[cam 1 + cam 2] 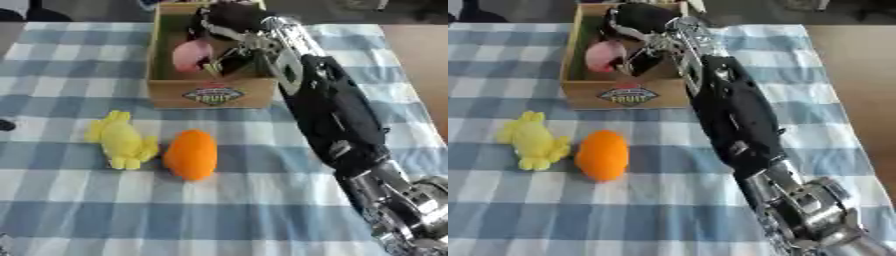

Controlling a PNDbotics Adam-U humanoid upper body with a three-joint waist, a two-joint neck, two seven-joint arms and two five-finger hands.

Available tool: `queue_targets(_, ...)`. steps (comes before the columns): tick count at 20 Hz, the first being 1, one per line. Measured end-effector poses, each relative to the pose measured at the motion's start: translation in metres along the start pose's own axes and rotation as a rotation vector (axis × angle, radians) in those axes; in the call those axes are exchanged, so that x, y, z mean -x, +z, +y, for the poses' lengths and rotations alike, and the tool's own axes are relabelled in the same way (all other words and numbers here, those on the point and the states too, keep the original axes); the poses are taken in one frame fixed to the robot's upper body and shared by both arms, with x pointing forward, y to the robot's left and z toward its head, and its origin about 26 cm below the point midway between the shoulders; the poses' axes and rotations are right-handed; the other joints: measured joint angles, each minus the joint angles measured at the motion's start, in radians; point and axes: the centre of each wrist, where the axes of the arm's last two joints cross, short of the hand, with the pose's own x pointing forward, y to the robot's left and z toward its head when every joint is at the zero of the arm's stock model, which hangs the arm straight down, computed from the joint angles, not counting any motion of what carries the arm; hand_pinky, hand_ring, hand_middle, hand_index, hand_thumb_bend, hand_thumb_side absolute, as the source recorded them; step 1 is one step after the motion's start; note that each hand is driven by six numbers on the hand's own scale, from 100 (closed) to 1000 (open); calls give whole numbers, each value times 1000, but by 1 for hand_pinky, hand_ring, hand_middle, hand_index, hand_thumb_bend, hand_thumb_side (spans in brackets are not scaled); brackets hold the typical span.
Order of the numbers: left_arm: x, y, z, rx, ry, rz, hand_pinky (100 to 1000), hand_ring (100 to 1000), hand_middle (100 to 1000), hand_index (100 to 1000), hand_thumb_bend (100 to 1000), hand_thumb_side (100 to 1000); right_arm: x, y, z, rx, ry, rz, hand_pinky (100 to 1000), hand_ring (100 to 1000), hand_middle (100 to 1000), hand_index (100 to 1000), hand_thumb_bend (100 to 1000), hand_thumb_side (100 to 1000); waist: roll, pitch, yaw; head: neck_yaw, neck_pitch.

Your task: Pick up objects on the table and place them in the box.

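My right arm reaches from the lower right up to the cardboard box (211,93) at the far middle of the table. My right hand (229,22) hangs over the box's inside with its fingers (229,59) curled down against a pink object (191,55), which is tilted inside the box. Whether the pink object rests on the box floor is hidden. On the checked cloth in front of the box lie a yellow soft toy (122,140) and, right of it, an orange oval object (191,154). Both are well away from the hand.
The box carries a fruit label (213,95) on its front wall. A small dark shape (4,125) shows at the left edge of the blue and white checked cloth (105,215). Bare wooden tabletop (420,55) lies beyond the cloth's right edge.
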Motion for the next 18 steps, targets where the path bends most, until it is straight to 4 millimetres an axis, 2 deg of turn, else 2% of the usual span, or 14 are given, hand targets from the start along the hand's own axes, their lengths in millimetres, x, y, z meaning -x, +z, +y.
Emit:
queue_targets(1, 0, 0, 0, 1, 0, 0, 448, 738, 686, 783, 100, 777, 0, -1, -1, -4, 12, 7, 757, 785, 576, 755, 100, 100, -1, 0, 0, -1, 0)
queue_targets(3, 0, 0, 0, 2, 0, 1, 448, 738, 687, 783, 100, 777, -1, -3, -1, -13, 30, 22, 777, 813, 628, 793, 100, 158, -3, 0, 0, -3, 0)
queue_targets(4, 0, 0, 0, 3, 0, 1, 448, 738, 687, 784, 100, 777, 0, -3, 0, -18, 38, 32, 791, 829, 658, 819, 100, 215, -3, 0, 0, -4, 0)
queue_targets(6, 0, 0, 0, 3, 0, 1, 448, 739, 687, 784, 100, 777, 1, -3, 1, -23, 48, 55, 801, 841, 677, 834, 100, 251, -3, 1, 0, -4, 0)
queue_targets(11, 0, 0, -1, 4, 3, 3, 449, 740, 688, 784, 100, 777, 1, -3, 4, -12, 52, 95, 810, 860, 703, 852, 100, 358, -2, 2, -1, -8, 0)
queue_targets(13, 0, 0, -1, 6, 4, 4, 449, 740, 689, 785, 100, 778, 1, -4, 5, -7, 51, 104, 814, 868, 713, 862, 100, 425, -2, 2, -1, -9, -1)
queue_targets(14, 0, 0, -1, 8, 5, 5, 449, 740, 689, 784, 100, 778, 1, -4, 5, -4, 52, 107, 818, 874, 720, 871, 100, 496, -2, 3, -1, -9, -3)
queue_targets(18, 0, 1, -1, 11, 5, 7, 449, 741, 689, 785, 100, 778, 1, -5, 1, -2, 53, 106, 834, 888, 728, 886, 100, 547, -2, 5, -1, -10, -6)
